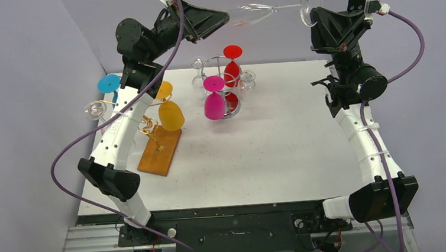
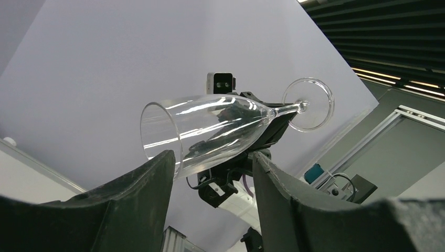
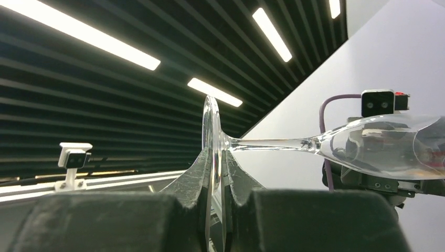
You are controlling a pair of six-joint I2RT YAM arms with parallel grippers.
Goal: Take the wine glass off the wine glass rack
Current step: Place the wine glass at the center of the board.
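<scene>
Removal looks done. The clear wine glass (image 1: 254, 10) lies level, high above the table's (image 1: 281, 145) far edge. The right gripper (image 3: 216, 157) pinches its thin disc foot. The left gripper (image 2: 212, 157) stands half-wide close to the smooth bowl (contact unclear). A handover appears to be in hand; the next move calls for gentle closure on slippery, brittle, curved glass.

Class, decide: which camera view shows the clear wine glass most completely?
Left wrist: the clear wine glass shows rim, bowl, stem and foot. Right wrist crops its bowl; top external shows it small, high up.
</scene>
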